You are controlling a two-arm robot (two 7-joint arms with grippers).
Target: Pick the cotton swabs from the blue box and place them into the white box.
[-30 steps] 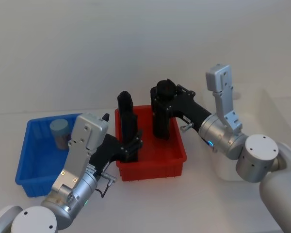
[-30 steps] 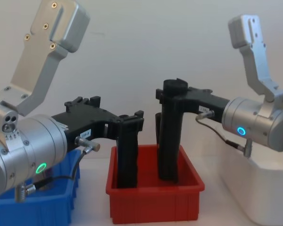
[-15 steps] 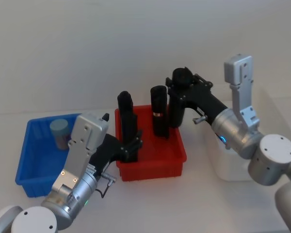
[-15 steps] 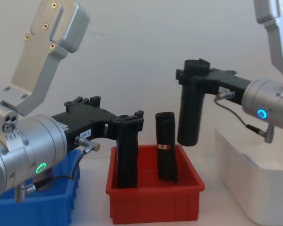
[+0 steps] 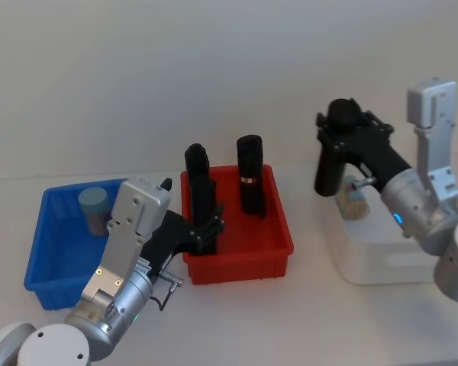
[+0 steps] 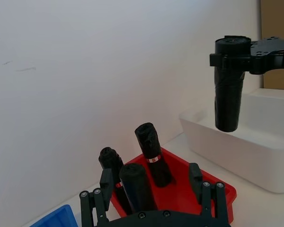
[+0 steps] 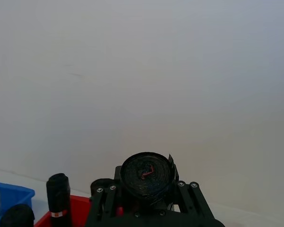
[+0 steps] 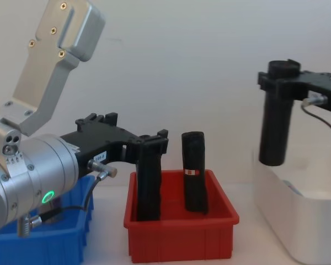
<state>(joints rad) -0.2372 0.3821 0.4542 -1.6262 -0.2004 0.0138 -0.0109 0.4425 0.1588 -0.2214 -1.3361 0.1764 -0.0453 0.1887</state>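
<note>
Head view: the right gripper (image 5: 327, 169) at right of centre holds a tall black cylinder (image 5: 327, 171) clamped in its fingers, upright over the white box (image 5: 382, 255), presumably for release there. A cotton swab jar (image 5: 356, 203) lies inside that box. At left, the blue box (image 5: 49, 255) holds one cotton swab jar (image 5: 95, 207).

Chest view: the left gripper (image 8: 149, 176) at centre is open near a second black cylinder (image 8: 148, 190) standing in the red bin (image 8: 179, 240), beside a third (image 8: 194, 179).
</note>
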